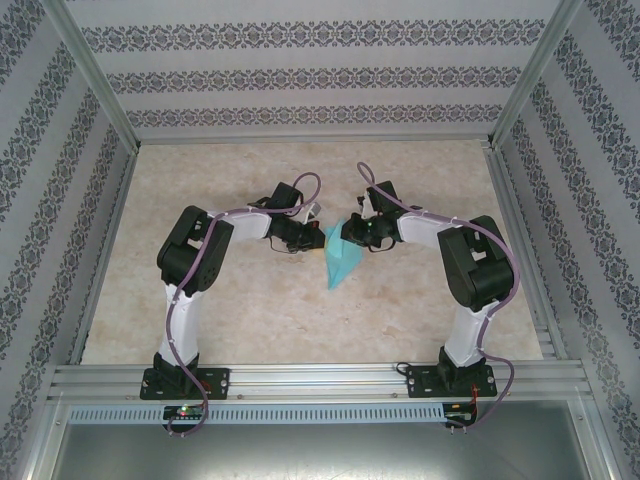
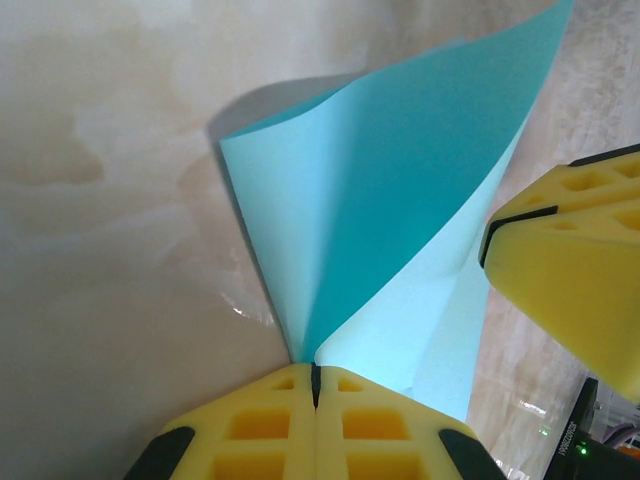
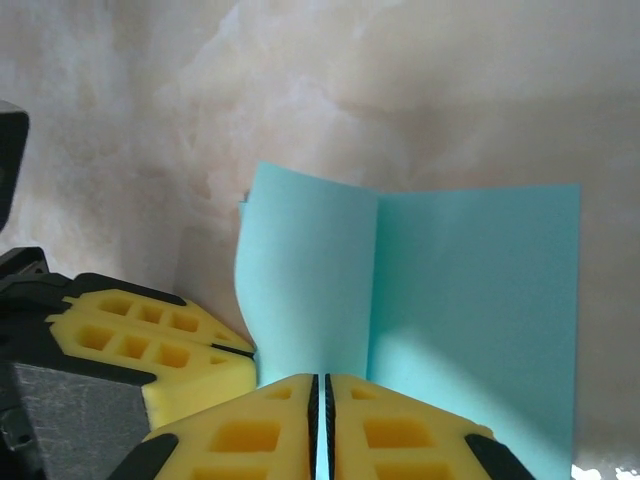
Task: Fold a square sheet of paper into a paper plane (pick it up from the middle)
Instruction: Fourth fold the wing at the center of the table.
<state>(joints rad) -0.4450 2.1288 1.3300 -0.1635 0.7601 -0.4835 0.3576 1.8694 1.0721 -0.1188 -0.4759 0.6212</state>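
Left wrist view: the left gripper (image 2: 315, 378) has its pads pressed together on the bottom tip of the sheet of paper (image 2: 400, 200). A crease rises from that pinch and two turquoise flaps spread apart above it. Right wrist view: the right gripper (image 3: 322, 388) is partly open at the paper's near edge, right on a straight crease, with a sliver of blue between its pads. Top external view: the paper lies between both grippers, on the middle of the table (image 1: 240, 320), tapering toward the arm bases. Pinching it at the tip probably holds the half-made folds in shape and the sheet in place on the table for the next fold.
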